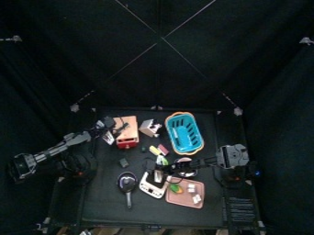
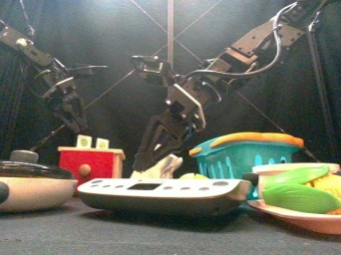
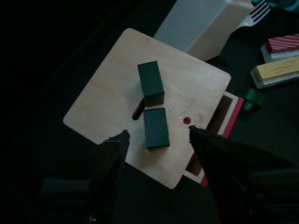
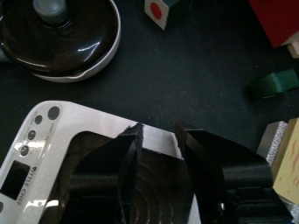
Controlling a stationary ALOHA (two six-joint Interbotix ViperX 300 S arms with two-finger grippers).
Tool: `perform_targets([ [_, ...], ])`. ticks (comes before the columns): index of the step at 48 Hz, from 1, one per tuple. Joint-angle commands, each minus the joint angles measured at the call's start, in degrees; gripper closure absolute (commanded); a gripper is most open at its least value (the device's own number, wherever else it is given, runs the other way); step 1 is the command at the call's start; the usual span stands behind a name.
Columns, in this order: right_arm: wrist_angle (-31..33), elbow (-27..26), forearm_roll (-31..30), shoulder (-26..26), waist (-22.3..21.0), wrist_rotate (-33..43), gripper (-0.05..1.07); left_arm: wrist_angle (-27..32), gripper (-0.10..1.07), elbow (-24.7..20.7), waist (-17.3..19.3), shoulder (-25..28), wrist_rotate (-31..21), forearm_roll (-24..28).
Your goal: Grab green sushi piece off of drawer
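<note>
The drawer [image 3: 117, 87] is a small box with a tan top and a red side; it also shows in the top view [image 1: 127, 128]. Two dark green sushi pieces lie on its top, one farther from my left gripper [image 3: 149, 79] and one nearer [image 3: 156, 127]. My left gripper [image 3: 158, 137] is open just above the drawer top, its jaws on either side of the nearer piece and not touching it. In the top view it [image 1: 108, 138] is at the drawer's left edge. My right gripper [image 4: 160, 136] hangs over the white scale [image 4: 70, 131] with a narrow gap between its jaws, holding nothing.
A blue basket [image 1: 185, 133] stands right of the drawer. A black pan [image 4: 59, 35] and the scale [image 1: 153, 184] sit at the front, and a pink board [image 1: 186, 195] with toy food at the front right. A white box [image 3: 211, 22] and striped pieces [image 3: 281, 42] lie right of the drawer.
</note>
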Motion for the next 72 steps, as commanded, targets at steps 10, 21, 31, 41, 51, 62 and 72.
perform_targets([
  [10, 0.0, -0.8, -0.2, -2.9, 0.0, -0.1, 0.28, -1.2, 0.06, -0.3, 0.8, 1.4, -0.2, 0.4],
  [21, 0.1, -0.8, -0.2, -2.9, 0.0, -0.1, 0.28, -2.6, 0.06, 1.0, 1.2, 2.4, -0.2, 0.4],
  [31, 0.0, -0.9, -0.2, -2.8, 0.0, -0.1, 0.28, -4.7, 0.07, 1.6, 1.5, 3.3, -0.3, 0.4],
  [41, 0.1, -0.8, -0.2, -2.9, 0.0, -0.1, 0.28, -5.0, 0.12, 1.7, 1.7, 5.0, -0.3, 0.3],
  [51, 0.1, -0.7, -0.1, -2.9, 0.0, -0.1, 0.28, -5.1, 0.21, 1.6, 1.7, 5.5, -0.3, 0.4],
  [62, 0.1, -0.6, -0.2, -2.9, 0.0, -0.1, 0.28, -5.2, 0.3, 1.8, 1.7, 5.5, -0.3, 0.4],
  [72, 0.1, -0.6, -0.1, -2.9, 0.0, 0.0, 0.28, -4.9, 0.38, 1.9, 1.5, 5.4, -0.3, 0.2],
])
